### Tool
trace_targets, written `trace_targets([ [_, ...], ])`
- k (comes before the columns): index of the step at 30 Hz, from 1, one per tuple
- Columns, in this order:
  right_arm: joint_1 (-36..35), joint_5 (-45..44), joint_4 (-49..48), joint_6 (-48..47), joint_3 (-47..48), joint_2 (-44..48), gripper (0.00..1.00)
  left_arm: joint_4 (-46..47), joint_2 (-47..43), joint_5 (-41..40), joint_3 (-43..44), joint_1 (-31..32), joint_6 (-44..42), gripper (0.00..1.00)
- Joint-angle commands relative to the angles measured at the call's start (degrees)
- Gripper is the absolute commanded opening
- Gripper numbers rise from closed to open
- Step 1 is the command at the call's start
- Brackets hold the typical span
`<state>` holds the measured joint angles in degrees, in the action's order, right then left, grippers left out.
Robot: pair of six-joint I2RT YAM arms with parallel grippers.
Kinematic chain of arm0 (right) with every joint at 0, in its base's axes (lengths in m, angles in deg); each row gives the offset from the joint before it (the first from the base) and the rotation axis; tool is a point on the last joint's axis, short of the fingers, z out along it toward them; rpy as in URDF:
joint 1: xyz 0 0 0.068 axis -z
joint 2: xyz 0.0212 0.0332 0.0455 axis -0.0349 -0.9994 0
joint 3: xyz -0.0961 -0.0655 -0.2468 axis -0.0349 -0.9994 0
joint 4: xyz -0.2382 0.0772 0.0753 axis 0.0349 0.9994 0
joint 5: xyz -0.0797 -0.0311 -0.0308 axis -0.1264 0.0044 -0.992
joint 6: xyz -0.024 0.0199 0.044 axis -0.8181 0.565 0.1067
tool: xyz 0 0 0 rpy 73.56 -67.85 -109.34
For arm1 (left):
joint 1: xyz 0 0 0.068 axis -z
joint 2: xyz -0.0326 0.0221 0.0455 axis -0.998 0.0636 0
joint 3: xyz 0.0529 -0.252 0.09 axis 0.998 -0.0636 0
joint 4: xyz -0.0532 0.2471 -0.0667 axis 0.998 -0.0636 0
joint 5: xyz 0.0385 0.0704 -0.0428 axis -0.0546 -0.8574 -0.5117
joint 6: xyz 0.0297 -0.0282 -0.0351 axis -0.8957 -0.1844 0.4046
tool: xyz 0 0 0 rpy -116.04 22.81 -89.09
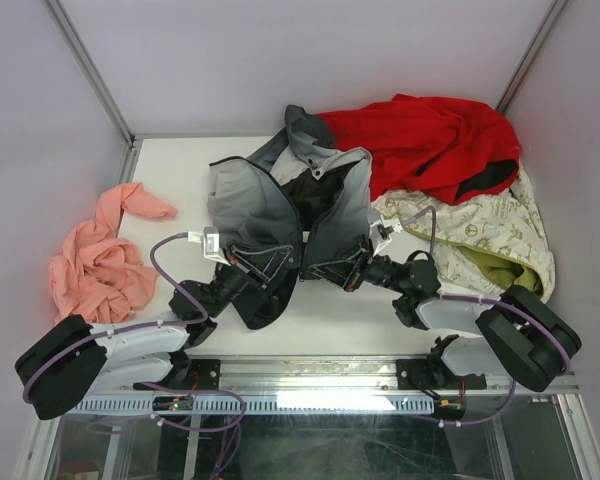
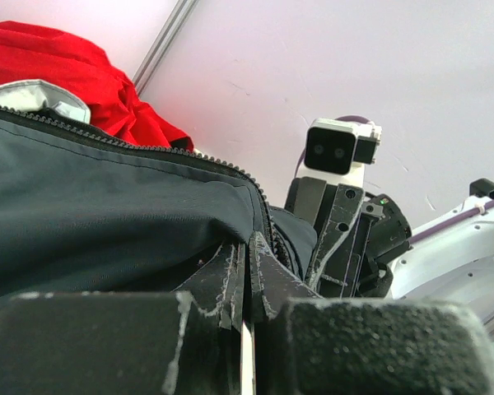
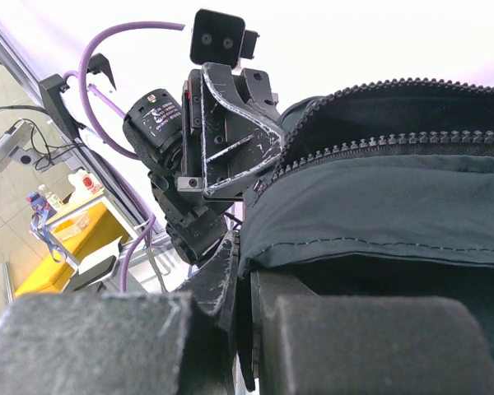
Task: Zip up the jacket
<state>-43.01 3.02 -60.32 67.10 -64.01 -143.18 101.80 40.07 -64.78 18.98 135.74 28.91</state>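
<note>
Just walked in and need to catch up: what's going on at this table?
Two robot arms are handling a grey and charcoal jacket lying open on the table. The left tool and right tool are each shut on its near hem, one per front panel. The zipper is not yet joined. A red garment, a cream patterned cloth and a pink cloth lie off to the sides.

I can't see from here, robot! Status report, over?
Left gripper and right gripper shut, pinching jacket bottom front edges. Zipper open. Red garment beside it, clear of zipper.
</note>
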Motion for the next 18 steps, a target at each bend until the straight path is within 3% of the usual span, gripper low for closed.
trace_targets([
  [1,-0.6,0.2,-9.9,-1.3,2.1,1.7,0.00,5.5,0.1,1.3,1.8,-0.3,-0.8,0.00],
  [18,-0.8,-2.2,-9.9,-1.4,2.3,3.0,0.00,6.1,0.4,2.0,1.2,-0.3,-0.1,0.00],
])
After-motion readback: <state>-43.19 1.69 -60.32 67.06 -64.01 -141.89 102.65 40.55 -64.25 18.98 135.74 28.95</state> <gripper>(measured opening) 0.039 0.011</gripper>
